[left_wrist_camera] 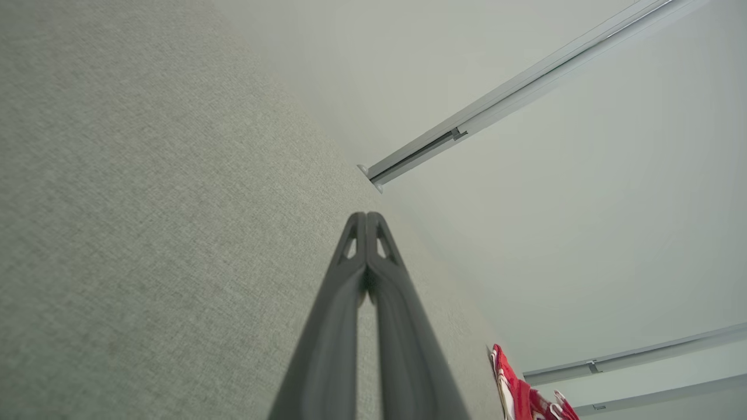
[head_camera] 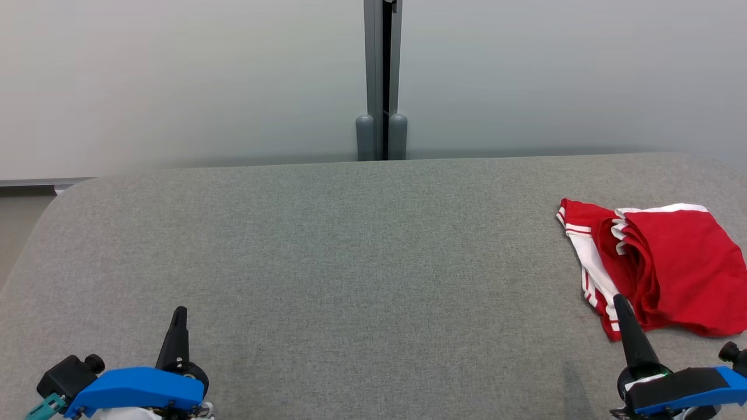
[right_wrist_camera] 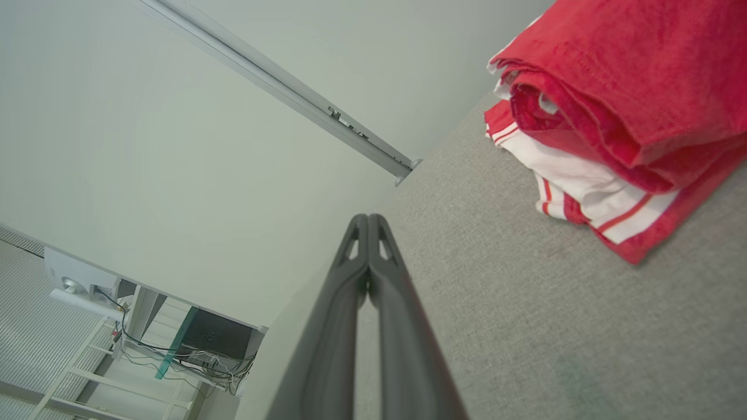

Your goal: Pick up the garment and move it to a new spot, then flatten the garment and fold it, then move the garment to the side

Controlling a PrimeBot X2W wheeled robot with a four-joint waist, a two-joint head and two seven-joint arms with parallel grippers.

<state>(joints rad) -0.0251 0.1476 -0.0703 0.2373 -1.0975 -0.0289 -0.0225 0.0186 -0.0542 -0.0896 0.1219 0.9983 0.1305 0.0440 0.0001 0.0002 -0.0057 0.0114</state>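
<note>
The garment (head_camera: 671, 262) is a red piece with white striped trim, lying folded in a loose stack at the far right of the grey fabric table (head_camera: 350, 262). It also appears as a red bundle (right_wrist_camera: 613, 111) in the right wrist view and as a small red patch (left_wrist_camera: 525, 396) in the left wrist view. My right gripper (head_camera: 620, 303) is shut and empty, its tip just in front of the garment's near left corner. My left gripper (head_camera: 180, 312) rests shut and empty at the lower left, far from the garment. Both pairs of fingertips (left_wrist_camera: 366, 219) (right_wrist_camera: 367, 220) are pressed together.
A pale wall with a grey vertical post (head_camera: 382, 81) stands behind the table's far edge. The table's rounded left corner (head_camera: 64, 192) drops to the floor. A desk with cables (right_wrist_camera: 192, 344) is off to one side in the right wrist view.
</note>
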